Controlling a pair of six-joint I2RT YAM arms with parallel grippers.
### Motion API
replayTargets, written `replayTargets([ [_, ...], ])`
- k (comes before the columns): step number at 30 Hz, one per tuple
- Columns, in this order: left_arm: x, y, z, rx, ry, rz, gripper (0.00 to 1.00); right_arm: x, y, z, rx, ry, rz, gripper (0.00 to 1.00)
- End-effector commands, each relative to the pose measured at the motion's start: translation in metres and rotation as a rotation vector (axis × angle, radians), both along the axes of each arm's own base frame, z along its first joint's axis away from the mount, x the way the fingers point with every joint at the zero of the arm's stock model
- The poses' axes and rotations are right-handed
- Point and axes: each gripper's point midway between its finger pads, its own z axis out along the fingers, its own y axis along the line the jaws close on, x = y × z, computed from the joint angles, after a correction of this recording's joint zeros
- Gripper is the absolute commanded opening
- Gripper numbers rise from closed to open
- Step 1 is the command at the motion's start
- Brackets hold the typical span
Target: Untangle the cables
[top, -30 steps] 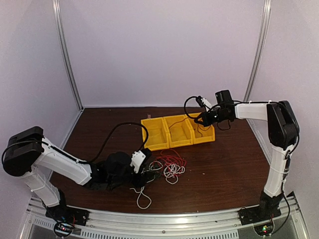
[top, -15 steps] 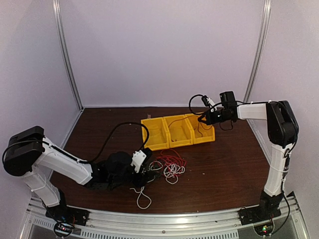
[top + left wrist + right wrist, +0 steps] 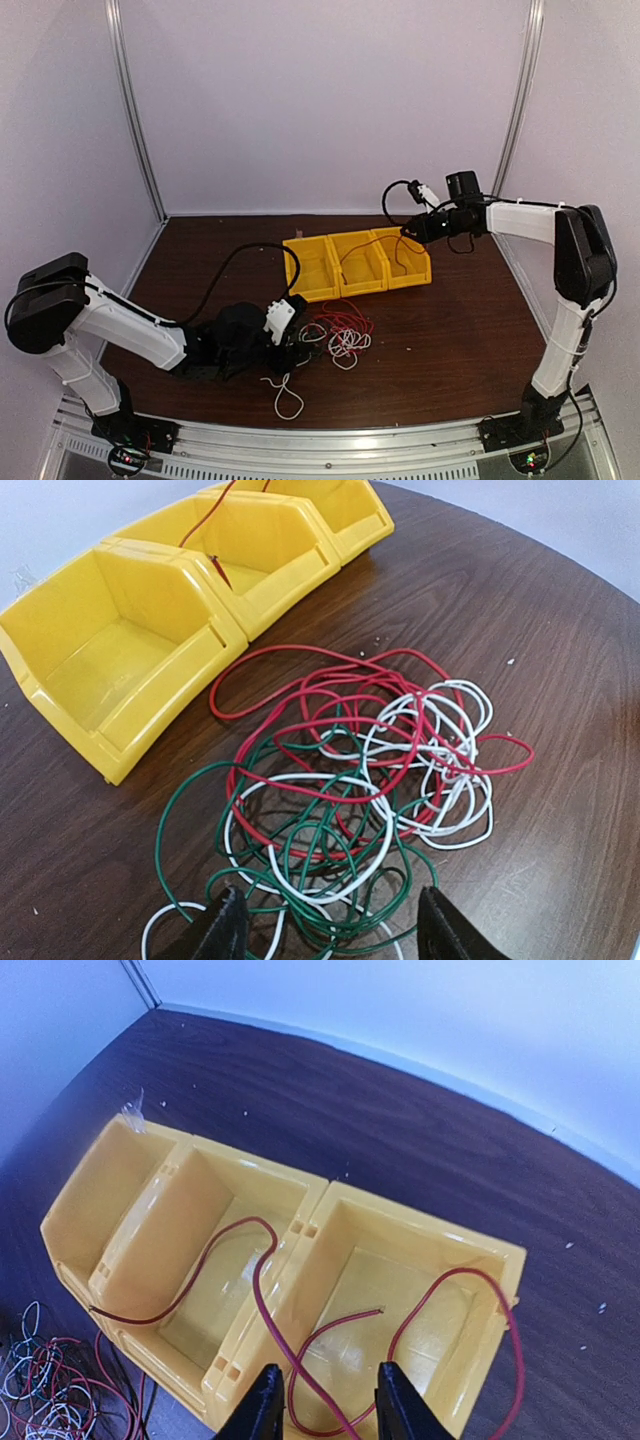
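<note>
A tangle of red, green and white cables (image 3: 337, 335) lies on the table in front of the yellow bins (image 3: 312, 290). In the left wrist view the tangle (image 3: 350, 780) lies just ahead of my left gripper (image 3: 330, 935), which is open and low, with green and white loops between its fingertips. My left gripper (image 3: 292, 345) sits at the tangle's left edge. A separate red cable (image 3: 254, 1280) is draped across the middle and right bins. My right gripper (image 3: 328, 1405) is open above the right bin (image 3: 430, 1228), and the cable passes below its jaws. It also shows in the top view (image 3: 416, 231).
Three yellow bins (image 3: 60, 695) stand in a row at mid-table; the left one is empty. A white cable loop (image 3: 287, 398) trails towards the near edge. A thick black arm cable (image 3: 225, 270) arches over the table's left half. The enclosure walls close in behind.
My right gripper has risen and moved right and back from over the right bin. The left arm and the tangle have not moved.
</note>
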Motion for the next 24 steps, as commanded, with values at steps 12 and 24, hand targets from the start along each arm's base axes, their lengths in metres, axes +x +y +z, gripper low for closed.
replayTargets([
  [12, 0.010, 0.006, 0.016, -0.062, -0.015, 0.081, 0.59, -0.071, 0.074, 0.027, -0.168, -0.157, 0.314, 0.33],
  [24, 0.009, 0.028, 0.021, -0.084, -0.008, 0.148, 0.59, -0.112, 0.145, -0.031, -0.180, -0.024, 0.622, 0.42],
])
